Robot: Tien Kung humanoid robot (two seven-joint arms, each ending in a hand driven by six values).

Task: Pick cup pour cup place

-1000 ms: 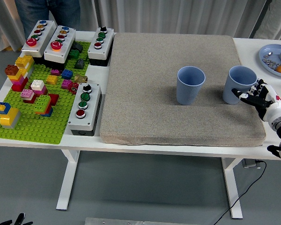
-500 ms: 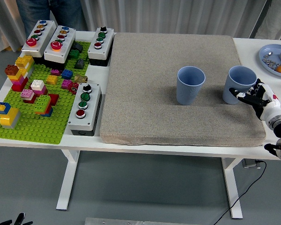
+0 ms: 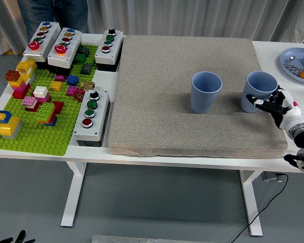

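Observation:
Two blue cups stand upright on the grey mat [image 3: 187, 66]. One cup [image 3: 205, 91] is near the mat's middle right. The other cup [image 3: 260, 90] is at the mat's right edge. My right hand [image 3: 271, 105] comes in from the lower right and sits against the near right side of the right cup, fingers spread around its wall without closing on it. The cup rests on the mat. My left fingertips show at the bottom left edge.
A green brick baseplate [image 3: 35, 136] with several coloured bricks lies at the left. Button boxes [image 3: 91, 116] stand beside and behind it. A blue plate [image 3: 294, 63] with small items is at the far right. A person stands at the far left top.
My right hand has barely moved. The cups have not moved.

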